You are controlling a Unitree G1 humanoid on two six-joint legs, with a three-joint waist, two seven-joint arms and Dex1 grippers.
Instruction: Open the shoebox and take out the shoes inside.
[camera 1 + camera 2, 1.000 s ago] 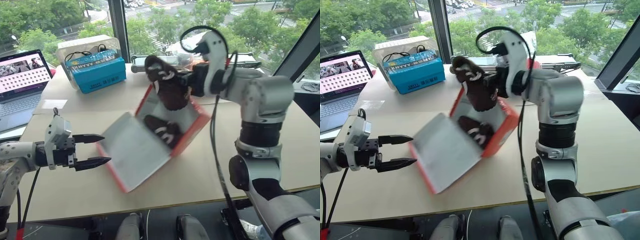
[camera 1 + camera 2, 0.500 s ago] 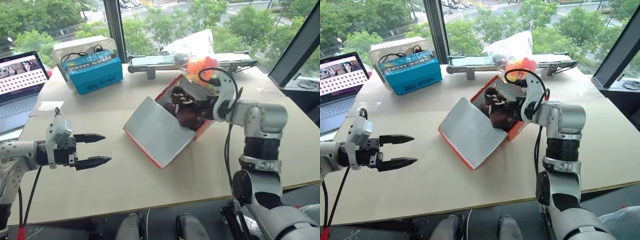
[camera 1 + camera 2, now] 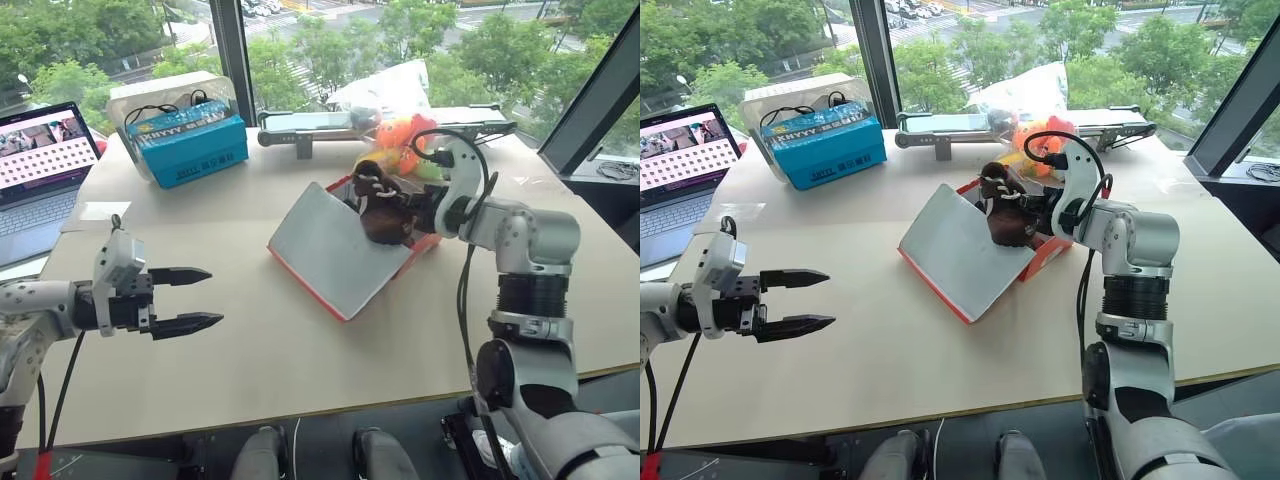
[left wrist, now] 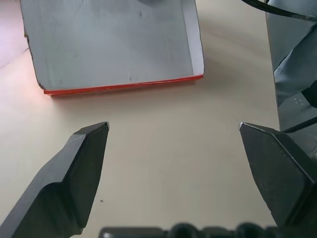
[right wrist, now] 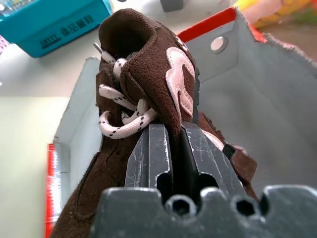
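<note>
We seem to be in an upper-floor office or lab. A broad beige table (image 3: 250, 360) stands against tall windows (image 3: 320, 40) overlooking treetops, with an open laptop (image 3: 40, 170) at one end.

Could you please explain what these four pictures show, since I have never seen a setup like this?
It is a two-armed humanoid robot at a table. Two pictures come from cameras in its head, looking down over its arms; the other two come from a camera on each wrist. The left hand hovers open and empty above the table. The right hand is shut on a brown shoe, held over the open red shoebox. Also on the table: a blue box, a laptop and plush toys.
</note>
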